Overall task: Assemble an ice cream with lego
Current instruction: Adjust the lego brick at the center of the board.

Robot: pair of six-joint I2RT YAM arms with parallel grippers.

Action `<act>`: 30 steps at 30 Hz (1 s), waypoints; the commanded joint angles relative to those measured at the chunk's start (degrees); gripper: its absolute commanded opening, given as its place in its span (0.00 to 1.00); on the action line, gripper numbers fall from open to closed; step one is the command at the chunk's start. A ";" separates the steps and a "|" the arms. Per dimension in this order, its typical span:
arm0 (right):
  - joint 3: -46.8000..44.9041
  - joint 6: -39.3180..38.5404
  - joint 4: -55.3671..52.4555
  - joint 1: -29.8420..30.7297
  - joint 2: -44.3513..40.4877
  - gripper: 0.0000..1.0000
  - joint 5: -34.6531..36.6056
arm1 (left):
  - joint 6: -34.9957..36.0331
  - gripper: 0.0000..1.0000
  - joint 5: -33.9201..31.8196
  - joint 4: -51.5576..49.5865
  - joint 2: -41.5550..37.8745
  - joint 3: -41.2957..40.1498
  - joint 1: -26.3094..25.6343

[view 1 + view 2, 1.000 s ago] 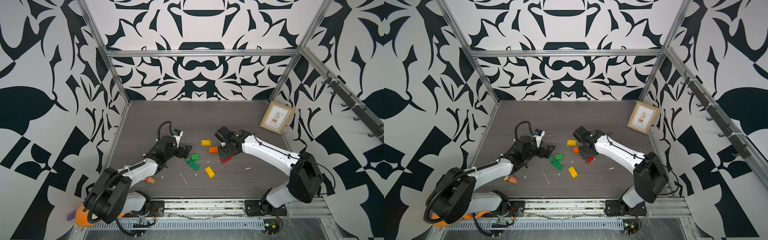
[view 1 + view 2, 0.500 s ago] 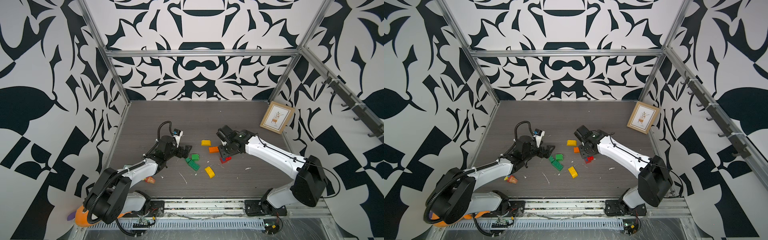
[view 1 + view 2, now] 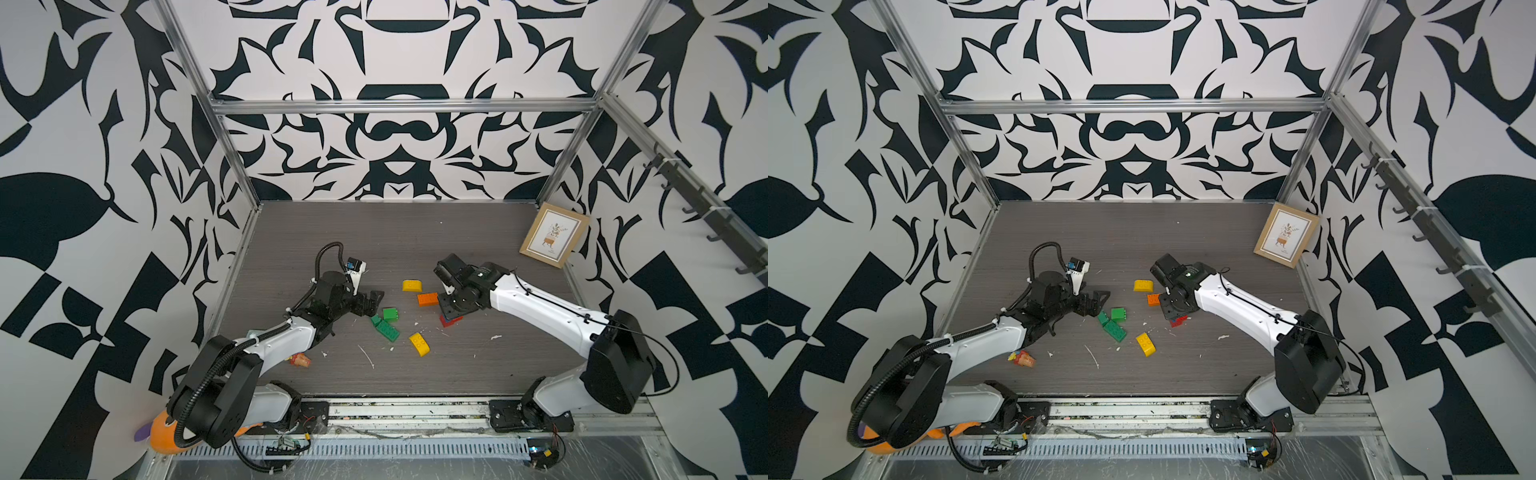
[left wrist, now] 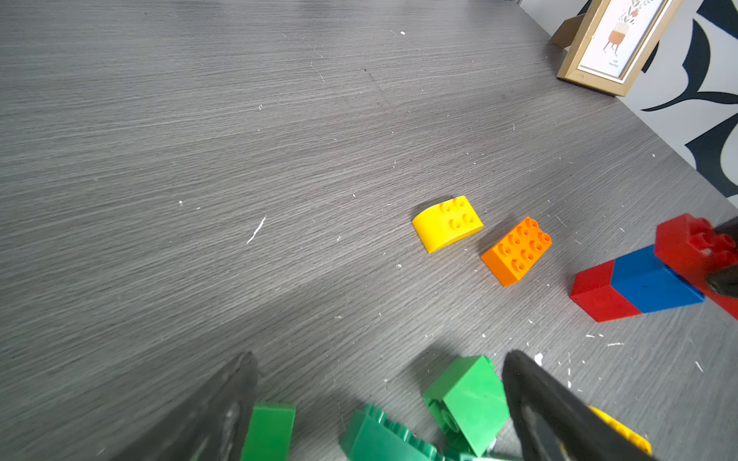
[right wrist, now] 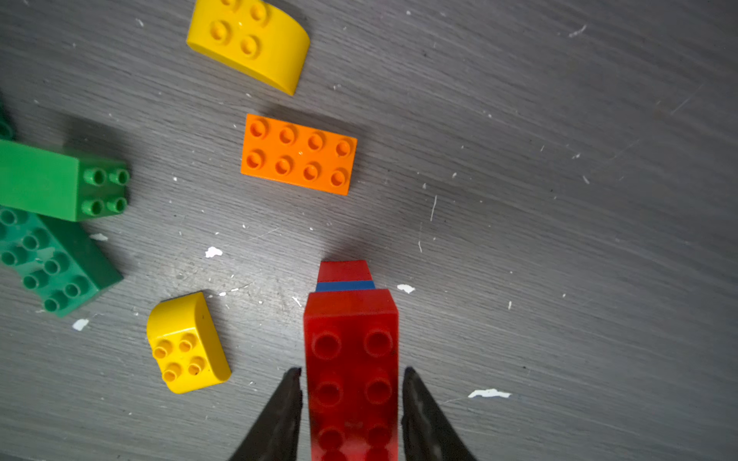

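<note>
R gripper point(image 5: 351, 371): jaws pressed on both long sides of the top red brick of the red-blue stack point(image 5: 351, 315), so I read it as gripped. The stack's long axis runs straight out from between the jaws, low on the table point(image 5: 559, 199), right of centre. Just past its far end sits the orange brick point(image 5: 298, 155), long axis crosswise to the stack – R arm is far nearer it. L gripper point(image 4: 381, 355) gapes wide, empty – green bricks point(image 4: 467, 399) between its jaws.
</note>
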 commanded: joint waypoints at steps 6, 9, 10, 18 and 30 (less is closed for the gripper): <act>-0.20 0.58 0.99 -0.19 -0.53 0.29 -0.48 | 0.14 0.99 0.02 -0.32 -0.45 1.17 0.08; -0.13 0.55 0.71 -0.19 -0.40 0.26 -0.34 | 0.24 0.99 0.02 -0.34 -0.40 1.17 0.08; -0.13 0.56 0.37 -0.15 -0.15 0.26 0.02 | 0.20 0.99 -0.04 -0.35 -0.45 1.17 0.08; -2.00 0.29 1.21 -0.72 0.66 0.25 -1.05 | 0.29 0.99 -0.02 -0.49 -0.64 1.17 0.08; -4.18 0.19 1.34 -2.28 1.82 0.20 -2.95 | 0.22 0.99 -0.01 -0.46 -0.67 1.20 0.08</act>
